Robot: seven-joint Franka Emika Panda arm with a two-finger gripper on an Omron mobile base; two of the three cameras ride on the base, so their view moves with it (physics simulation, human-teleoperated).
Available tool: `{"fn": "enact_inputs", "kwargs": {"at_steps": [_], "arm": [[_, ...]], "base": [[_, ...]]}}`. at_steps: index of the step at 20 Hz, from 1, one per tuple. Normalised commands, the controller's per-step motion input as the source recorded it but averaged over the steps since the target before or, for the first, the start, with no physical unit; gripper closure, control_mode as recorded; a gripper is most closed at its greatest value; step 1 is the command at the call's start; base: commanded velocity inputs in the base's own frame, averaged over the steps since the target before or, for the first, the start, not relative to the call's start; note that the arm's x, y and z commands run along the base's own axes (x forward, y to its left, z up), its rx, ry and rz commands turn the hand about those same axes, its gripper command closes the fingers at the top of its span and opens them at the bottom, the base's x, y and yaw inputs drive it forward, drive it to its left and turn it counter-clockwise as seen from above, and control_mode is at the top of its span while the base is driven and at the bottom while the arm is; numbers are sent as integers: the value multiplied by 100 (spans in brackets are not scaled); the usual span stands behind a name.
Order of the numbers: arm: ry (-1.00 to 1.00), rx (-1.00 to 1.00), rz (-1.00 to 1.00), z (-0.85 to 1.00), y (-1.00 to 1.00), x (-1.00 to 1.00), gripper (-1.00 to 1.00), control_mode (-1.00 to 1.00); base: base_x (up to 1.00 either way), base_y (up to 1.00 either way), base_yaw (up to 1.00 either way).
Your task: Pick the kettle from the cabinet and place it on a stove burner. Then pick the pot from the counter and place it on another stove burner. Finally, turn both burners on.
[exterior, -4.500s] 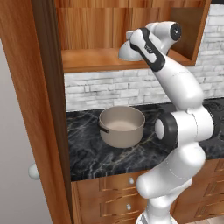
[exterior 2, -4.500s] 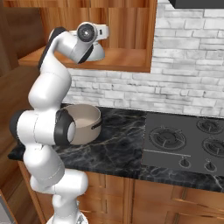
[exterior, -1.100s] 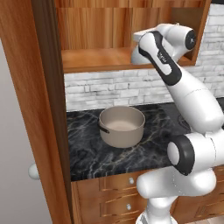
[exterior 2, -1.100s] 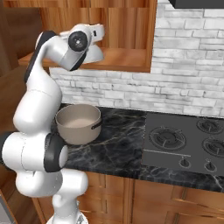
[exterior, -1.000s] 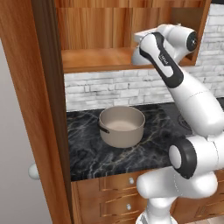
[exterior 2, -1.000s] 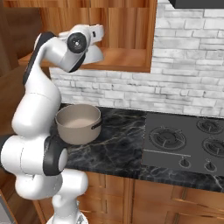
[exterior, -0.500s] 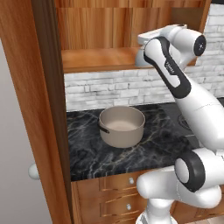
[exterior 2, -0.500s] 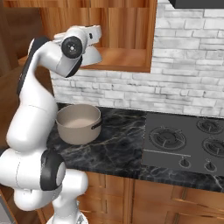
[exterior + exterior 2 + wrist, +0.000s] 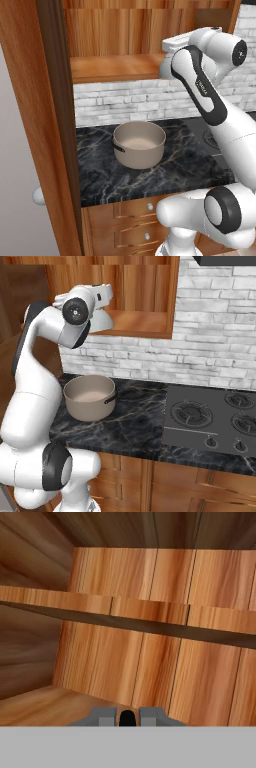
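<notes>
Gripper [image 9: 127, 716]: jaws drawn almost together on a thin dark piece, seemingly the kettle's handle, in the hand view; the white hand hid the fingers from both base cameras.
Cabinet [image 9: 115, 45]: reddish-brown grained wood, its plank shelf at the height of the hand; its top was cut off by the frame.
Counter [image 9: 135, 426]: black marble with pale veins.
Cooktop [image 9: 212, 416]: dark grey, partly cut off at the right edge.
Pot [image 9: 139, 144]: wide, beige, pale inside, dark side handles, on the counter below the shelf.
Kettle [image 9: 102, 320]: silvery-white, mostly hidden behind the hand, at the shelf's front edge; whether it rested there was unclear.
</notes>
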Motion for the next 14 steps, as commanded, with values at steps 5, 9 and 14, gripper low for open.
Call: {"fn": "enact_inputs", "kwargs": {"at_steps": [5,9,14], "arm": [[0,0,0,0,0,-58,100,-100],[0,0,0,4,0,-59,100,-100],[0,0,0,4,0,-49,100,-100]], "base": [[0,0,0],[0,0,0],[0,0,0]]}}
